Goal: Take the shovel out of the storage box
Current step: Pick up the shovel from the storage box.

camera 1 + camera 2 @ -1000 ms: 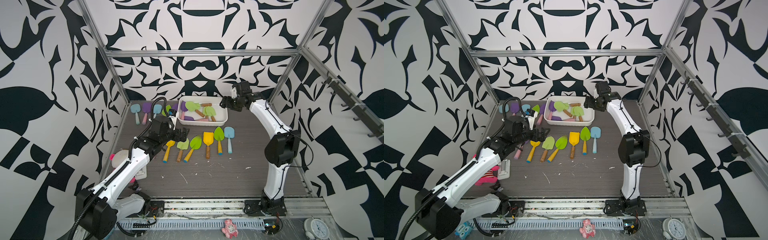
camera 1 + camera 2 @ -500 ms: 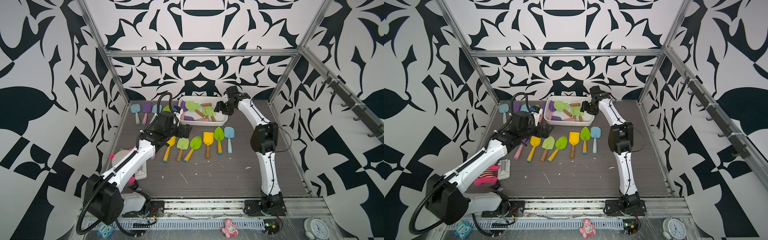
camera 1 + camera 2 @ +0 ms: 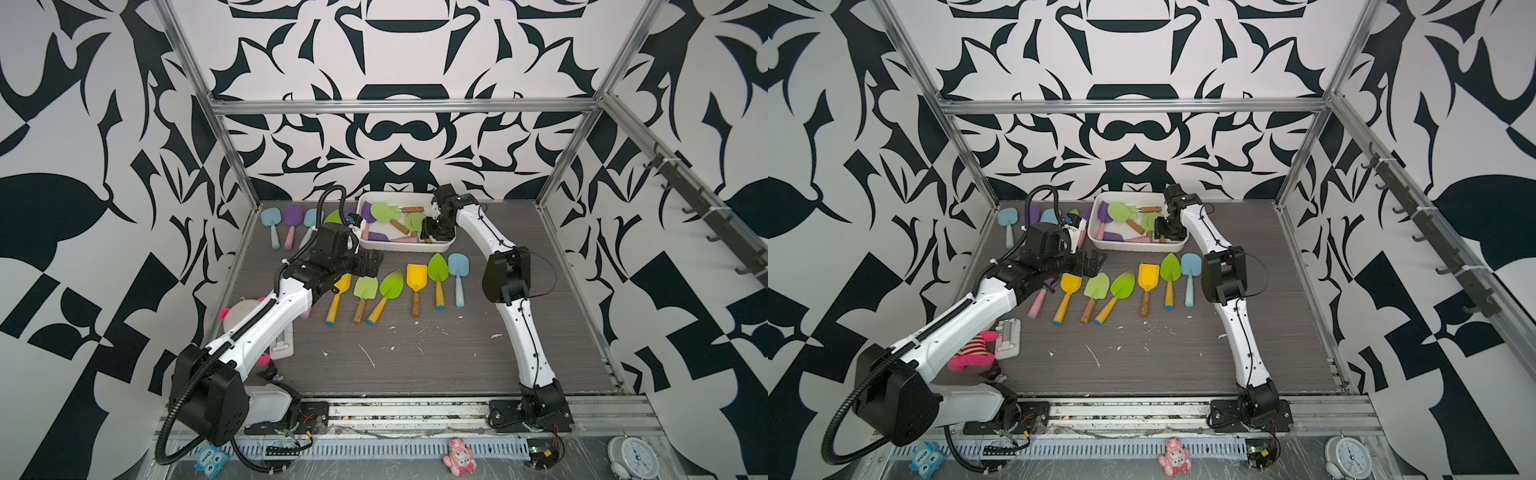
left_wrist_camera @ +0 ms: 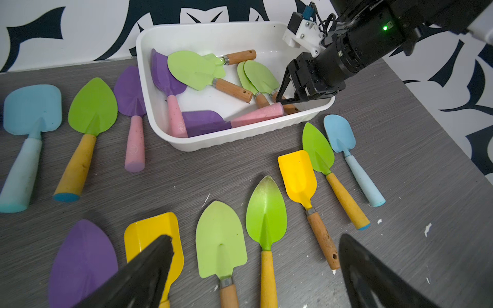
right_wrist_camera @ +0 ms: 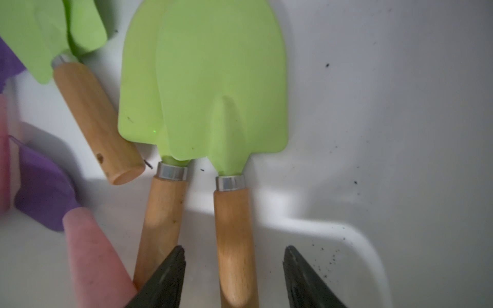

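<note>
The white storage box [image 3: 399, 249] [image 3: 1133, 248] stands at the back middle and holds several shovels, light green ones with wooden handles and purple ones with pink handles. My right gripper [image 3: 432, 235] [image 4: 290, 102] is down inside the box's right end. It is open, and its jaws [image 5: 234, 253] straddle the wooden handle of the upper light green shovel [image 5: 221, 93] with a gap on each side. A second light green shovel [image 5: 141, 93] lies partly under it. My left gripper [image 3: 374, 266] [image 4: 256, 237] hangs wide open and empty over the row of shovels in front of the box.
Several shovels [image 3: 415, 278] lie in a row in front of the box, and more [image 3: 291, 220] lie at the back left. A pink plush toy [image 3: 971, 353] and a white block [image 3: 1008, 338] sit at the left. White scraps [image 3: 368, 355] dot the floor.
My right gripper has come down and leftward into the box's right end, and its jaws have narrowed around the wooden handle. My left gripper has barely shifted.
</note>
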Controlling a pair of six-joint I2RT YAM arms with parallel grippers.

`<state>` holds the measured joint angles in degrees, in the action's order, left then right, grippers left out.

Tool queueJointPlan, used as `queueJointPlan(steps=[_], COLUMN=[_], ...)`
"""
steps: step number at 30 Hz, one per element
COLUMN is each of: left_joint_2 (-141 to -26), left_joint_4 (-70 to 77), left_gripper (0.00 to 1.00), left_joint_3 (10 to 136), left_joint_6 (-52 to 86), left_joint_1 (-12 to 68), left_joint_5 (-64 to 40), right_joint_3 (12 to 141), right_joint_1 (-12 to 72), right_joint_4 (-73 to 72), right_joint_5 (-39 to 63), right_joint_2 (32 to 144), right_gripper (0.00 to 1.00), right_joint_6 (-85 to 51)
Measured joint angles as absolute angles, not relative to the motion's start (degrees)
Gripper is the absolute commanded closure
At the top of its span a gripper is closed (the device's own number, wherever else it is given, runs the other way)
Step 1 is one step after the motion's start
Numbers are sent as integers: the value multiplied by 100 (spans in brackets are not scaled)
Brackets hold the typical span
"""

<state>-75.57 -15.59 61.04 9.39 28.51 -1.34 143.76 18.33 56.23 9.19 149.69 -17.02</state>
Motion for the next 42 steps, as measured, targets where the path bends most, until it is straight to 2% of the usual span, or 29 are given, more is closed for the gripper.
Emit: queueJointPlan(steps=[9,15,17,20,25,42], left_joint_2=[-7533,-7358,-7244,-7157,-7153,-7148], left_joint_4=[-1704,-1909,-1916,-1916,-1918,-1900], left_gripper=[1,1,1,1,1,1], left_joint_3=[6182,6182,6182,6182,6182,6171], left_joint_6=[910,908,908,908,908,915], left_joint_1=[2851,2851,2851,2851,2851,2851], left_joint_5=[-64,38,62,89,113,161], right_joint_3=[15065,15308,15371,15380,15015,14479], right_joint_1=[1977,2003,2010,2018,2025,2025], right_joint_4=[5780,5769,5758,5712,5461,5037], right_joint_5=[224,-121,-202,-259,-244,30], right_joint_2=[15504,15675,15716,15718,15528,14422], right_gripper=[54,70,81,90,100,100], right_joint_6=[-1258,-917,-836,-832,-840,-886])
